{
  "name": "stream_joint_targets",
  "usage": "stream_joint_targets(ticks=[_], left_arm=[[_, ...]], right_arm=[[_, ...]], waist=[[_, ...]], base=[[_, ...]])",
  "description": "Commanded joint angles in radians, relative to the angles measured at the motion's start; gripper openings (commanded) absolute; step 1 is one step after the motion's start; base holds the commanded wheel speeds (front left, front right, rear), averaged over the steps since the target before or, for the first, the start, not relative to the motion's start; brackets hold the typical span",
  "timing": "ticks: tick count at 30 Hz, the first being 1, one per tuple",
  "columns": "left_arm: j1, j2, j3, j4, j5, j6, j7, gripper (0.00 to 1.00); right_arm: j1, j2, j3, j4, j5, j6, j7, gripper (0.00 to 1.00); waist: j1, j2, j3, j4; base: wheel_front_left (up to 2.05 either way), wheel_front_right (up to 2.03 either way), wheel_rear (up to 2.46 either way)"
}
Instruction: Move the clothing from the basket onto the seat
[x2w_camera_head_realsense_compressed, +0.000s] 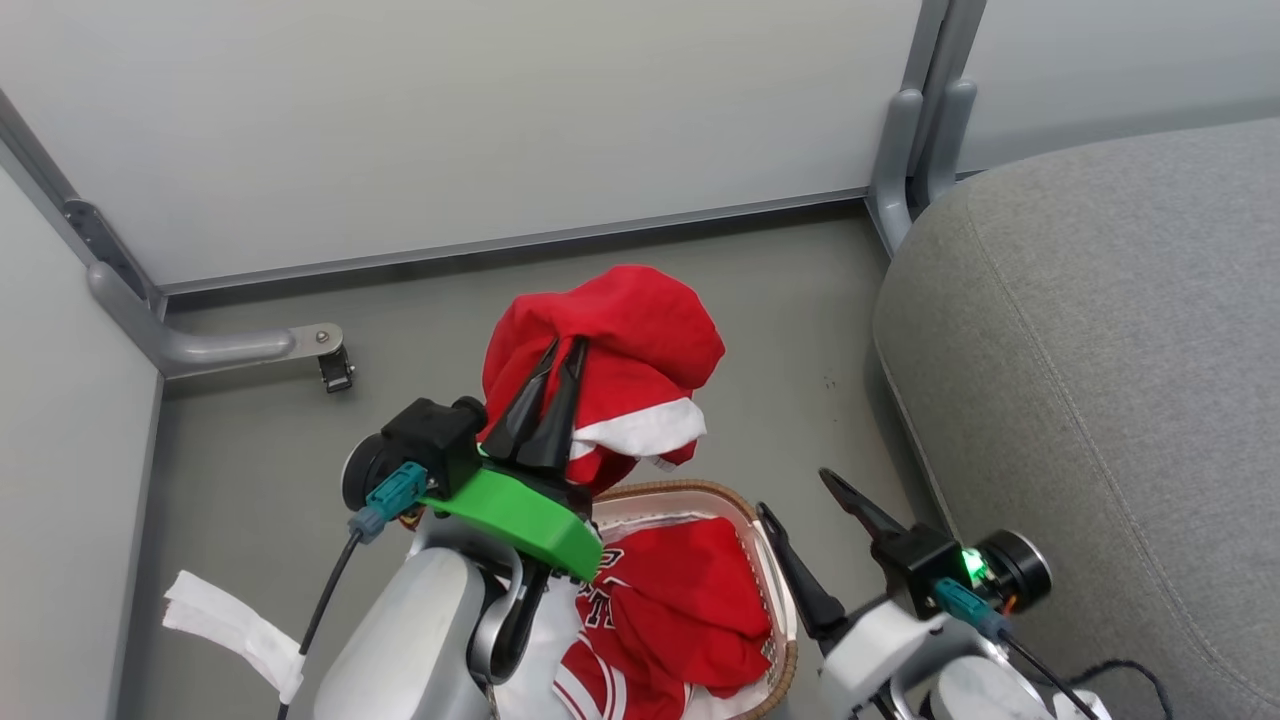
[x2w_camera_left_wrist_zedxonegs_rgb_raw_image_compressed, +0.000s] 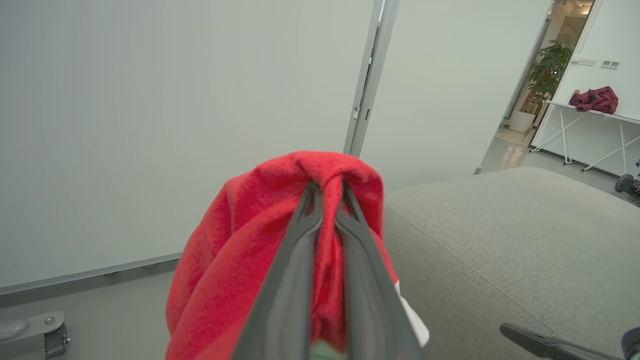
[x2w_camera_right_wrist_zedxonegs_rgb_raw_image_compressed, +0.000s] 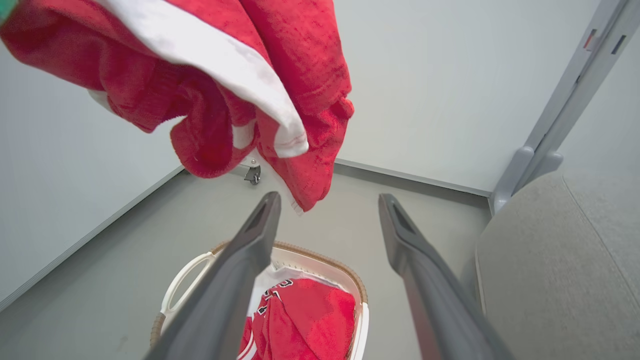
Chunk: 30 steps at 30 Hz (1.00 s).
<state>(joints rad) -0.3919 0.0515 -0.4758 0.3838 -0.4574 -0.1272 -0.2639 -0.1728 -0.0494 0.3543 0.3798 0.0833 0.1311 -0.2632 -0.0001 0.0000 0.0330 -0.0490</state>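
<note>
The grey seat (x2w_camera_head_realsense_compressed: 1100, 350) spreads right of the right claw (x2w_camera_head_realsense_compressed: 795, 490), its fingers apart and empty. Under the left claw (x2w_camera_head_realsense_compressed: 567, 343), the basket (x2w_camera_head_realsense_compressed: 700, 492), half hidden by the left arm (x2w_camera_head_realsense_compressed: 420, 630), holds a lettered red garment (x2w_camera_head_realsense_compressed: 690, 600). That claw is clamped on the other red garment (x2w_camera_head_realsense_compressed: 620, 330), hanging above.

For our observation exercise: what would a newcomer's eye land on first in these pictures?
A bright red garment hangs above the basket, pinched in the left end effector. A second red garment with dark lettering lies in the basket, and the open right end effector sits beside the grey seat.
</note>
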Motion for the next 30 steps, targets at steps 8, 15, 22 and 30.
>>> stream_joint_targets(ticks=[8,15,22,30], left_arm=[[-0.017,0.001,-0.084,-0.020,-0.060,-0.005,-0.001,0.00],[-0.026,0.001,-0.153,-0.020,-0.099,-0.005,-0.001,0.00],[-0.020,0.001,-0.184,-0.005,-0.113,-0.005,-0.001,0.00],[-0.023,0.001,-0.159,0.019,-0.060,-0.002,-0.001,0.83]], right_arm=[[-0.198,-0.004,0.169,0.026,-0.062,-0.001,-0.002,1.00],[-0.299,-0.004,0.261,0.106,-0.080,-0.001,-0.002,1.00],[-0.292,-0.004,0.250,0.130,-0.025,-0.001,-0.002,0.00],[-0.287,-0.004,0.221,0.110,0.009,-0.001,-0.002,0.00]], waist=[[0.0001,0.0000,0.012,0.050],[0.0001,0.0000,0.008,0.100],[0.0001,0.0000,0.002,0.123],[0.0001,0.0000,0.022,0.085]], base=[[0.00,0.00,0.00],[0.00,0.00,0.00],[0.00,0.00,0.00],[0.00,0.00,0.00]])
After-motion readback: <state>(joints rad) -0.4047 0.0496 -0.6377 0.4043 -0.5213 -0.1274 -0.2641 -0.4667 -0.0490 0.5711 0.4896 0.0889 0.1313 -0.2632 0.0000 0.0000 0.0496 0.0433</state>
